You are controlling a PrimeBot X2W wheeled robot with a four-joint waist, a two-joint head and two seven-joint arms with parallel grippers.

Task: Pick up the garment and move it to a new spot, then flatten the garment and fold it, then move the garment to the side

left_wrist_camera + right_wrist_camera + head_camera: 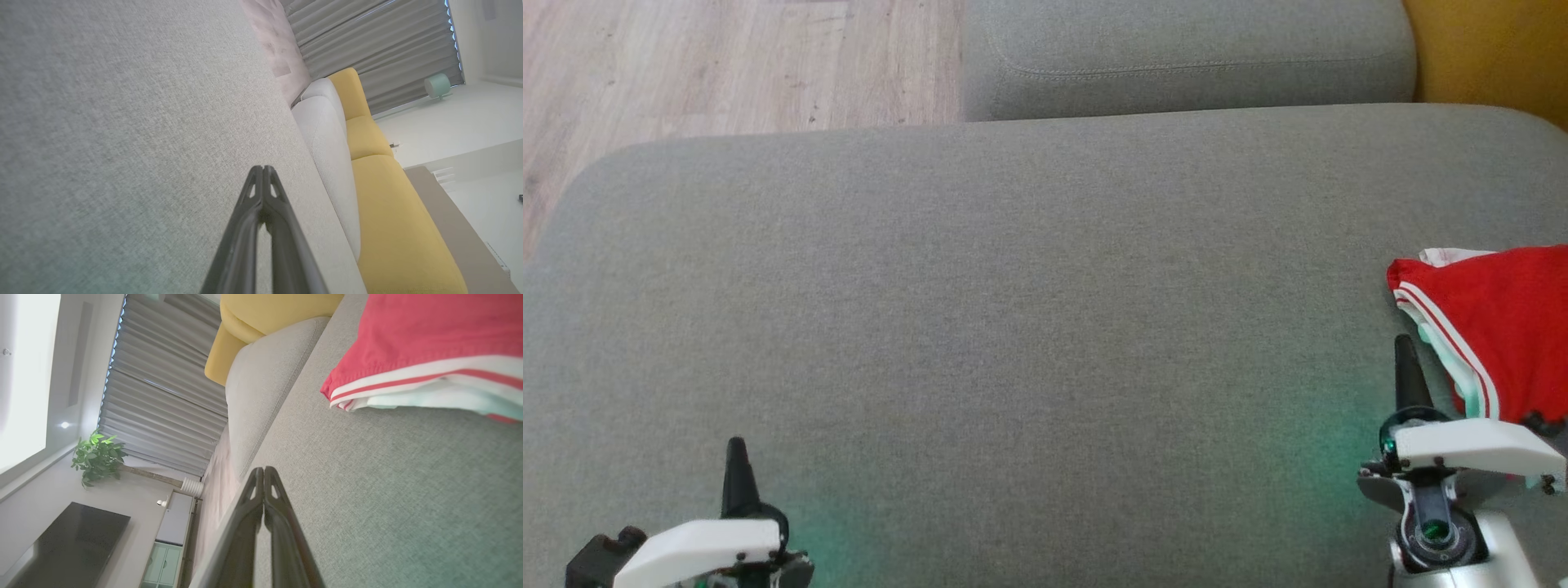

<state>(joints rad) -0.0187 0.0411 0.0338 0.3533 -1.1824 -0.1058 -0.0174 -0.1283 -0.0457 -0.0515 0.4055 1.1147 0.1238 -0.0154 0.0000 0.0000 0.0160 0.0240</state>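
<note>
Surface: a wide grey fabric seat cushion (1013, 286), with a second grey cushion (1176, 57) butted against its far edge.
Garment: the garment (1494, 327) lies on the seat cushion at the right edge of the head view, cut off by the frame. It is red cloth with a white, red-striped band along the near side, and a scrap of white shows at its upper-left corner.
Garment layers: in the right wrist view the garment (429, 335) shows red over a white striped layer, resting flat on the cushion.
Left gripper: the left gripper (737, 447) is at lower left above bare cushion. Its fingers are pressed together with nothing between them, as the left wrist view confirms (263, 169).
Right gripper: the right gripper (1405, 347) is at lower right, just beside the striped band. Its fingers are closed and empty (263, 470), with grey fabric showing between tip and cloth.
Surroundings: wood-look floor (727, 57) beyond the cushion at upper left, a yellow cushion (1494, 49) at upper right, a grey pleated curtain (367, 41), a potted plant (96, 457) and a dark screen (69, 543).
</note>
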